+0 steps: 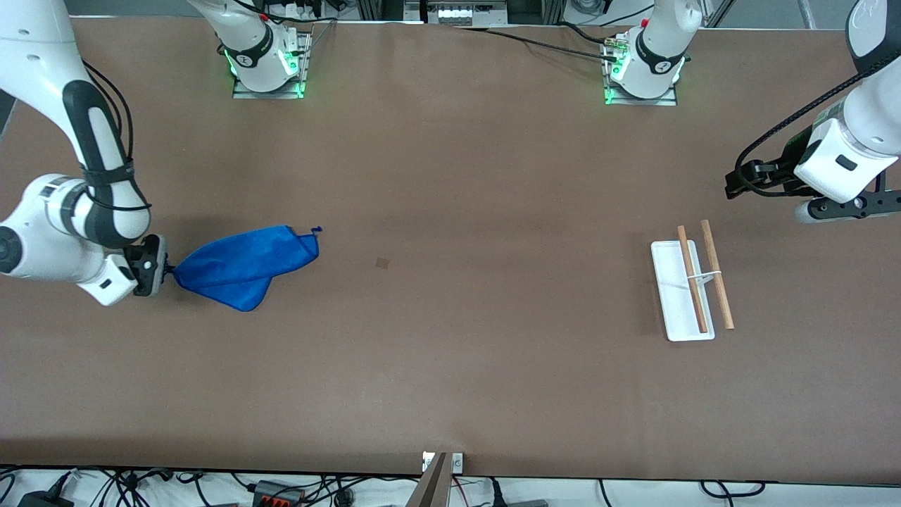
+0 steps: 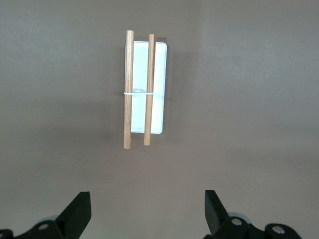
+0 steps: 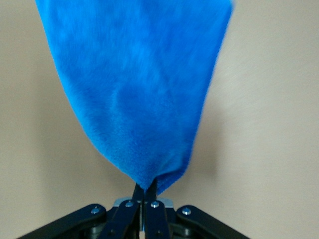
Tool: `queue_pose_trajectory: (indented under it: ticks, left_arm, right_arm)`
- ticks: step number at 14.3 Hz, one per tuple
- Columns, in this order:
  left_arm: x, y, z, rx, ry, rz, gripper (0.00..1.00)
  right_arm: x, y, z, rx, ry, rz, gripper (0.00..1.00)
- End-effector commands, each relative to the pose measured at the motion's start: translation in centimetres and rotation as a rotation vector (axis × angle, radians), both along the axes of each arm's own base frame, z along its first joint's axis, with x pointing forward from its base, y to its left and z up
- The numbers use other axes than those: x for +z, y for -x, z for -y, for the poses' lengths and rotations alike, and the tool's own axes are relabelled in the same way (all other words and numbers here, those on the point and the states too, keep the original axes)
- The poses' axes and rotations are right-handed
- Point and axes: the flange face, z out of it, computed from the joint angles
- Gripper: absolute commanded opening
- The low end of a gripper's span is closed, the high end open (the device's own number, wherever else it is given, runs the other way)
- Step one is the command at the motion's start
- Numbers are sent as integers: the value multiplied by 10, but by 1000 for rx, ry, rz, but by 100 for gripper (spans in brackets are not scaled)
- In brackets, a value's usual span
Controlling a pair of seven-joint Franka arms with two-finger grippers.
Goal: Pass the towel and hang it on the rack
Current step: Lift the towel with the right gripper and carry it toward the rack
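Towel point(image 1: 246, 266), blue, stretched out just above table point(image 1: 450, 352), well apart from rack point(image 1: 690, 287), toward right arm's end; corner pinched in right gripper point(image 1: 167, 271). Left gripper point(image 2: 147, 211) up beside rack, jaws wide, waiting.

Towel point(image 3: 134, 84) top cut by right wrist view's edge; pinched corner hidden between right gripper point(image 3: 144, 191) fingers. Left gripper point(image 2: 147, 211) — only finger tips in frame. Rack point(image 1: 681, 296) — thin support barely discernible.
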Motion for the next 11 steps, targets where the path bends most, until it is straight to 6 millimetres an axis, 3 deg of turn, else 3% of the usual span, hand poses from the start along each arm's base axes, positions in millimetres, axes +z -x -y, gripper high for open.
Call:
queue_pose_trajectory:
  ticks: [1, 4, 5, 8, 11]
  left_arm:
    - [4, 1, -3, -18, -8, -16, 100]
    - [6, 3, -1, -22, -7, -33, 100]
    - [5, 3, -2, -19, -7, -37, 100]
    - [5, 4, -3, -27, -6, -45, 100]
    - [0, 1, -9, -69, 0, -57, 100]
  right_arm:
    - [60, -23, -33, -22, -29, -5, 0]
    - [103, -39, -108, -82, -60, 39, 0]
    - [119, -38, -142, -128, -77, 49, 0]
    - [160, -25, -244, -299, -190, 20, 0]
    - [195, -6, -337, -318, -261, -3, 0]
